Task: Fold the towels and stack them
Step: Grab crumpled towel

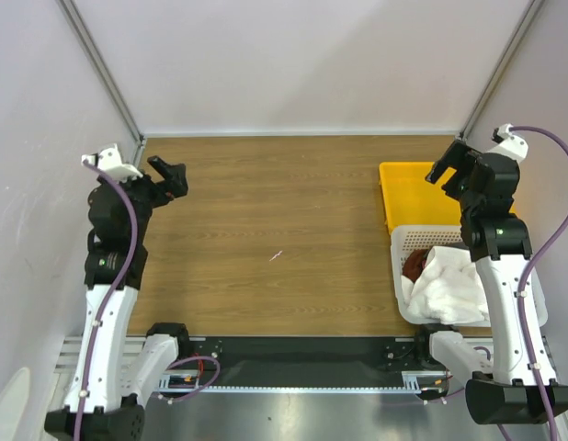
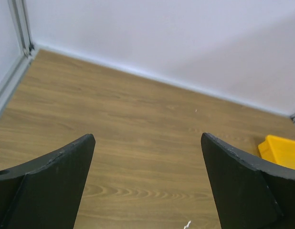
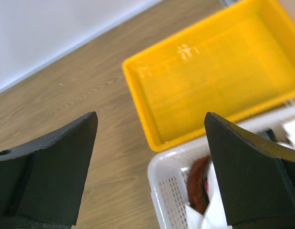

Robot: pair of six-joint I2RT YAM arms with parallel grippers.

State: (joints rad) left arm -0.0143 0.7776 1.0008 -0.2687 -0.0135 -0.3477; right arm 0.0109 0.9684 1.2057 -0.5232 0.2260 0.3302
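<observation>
The towels lie bunched in a white perforated basket (image 1: 395,276) at the right front of the table. A large white towel (image 1: 447,287) fills most of the basket, and a reddish-brown towel (image 1: 414,266) shows at its left side. In the right wrist view the reddish-brown towel (image 3: 199,183) and a corner of the white towel (image 3: 195,218) sit low in the basket (image 3: 166,191). My right gripper (image 1: 449,167) (image 3: 150,114) hangs open above the yellow tray, holding nothing. My left gripper (image 1: 170,175) (image 2: 147,136) is open over bare wood at the far left.
A yellow tray (image 1: 408,193) (image 3: 219,71) stands behind the basket; its corner shows in the left wrist view (image 2: 281,150). A tiny white scrap (image 1: 277,254) (image 2: 187,224) lies mid-table. White walls enclose the wooden table (image 1: 266,211) on three sides.
</observation>
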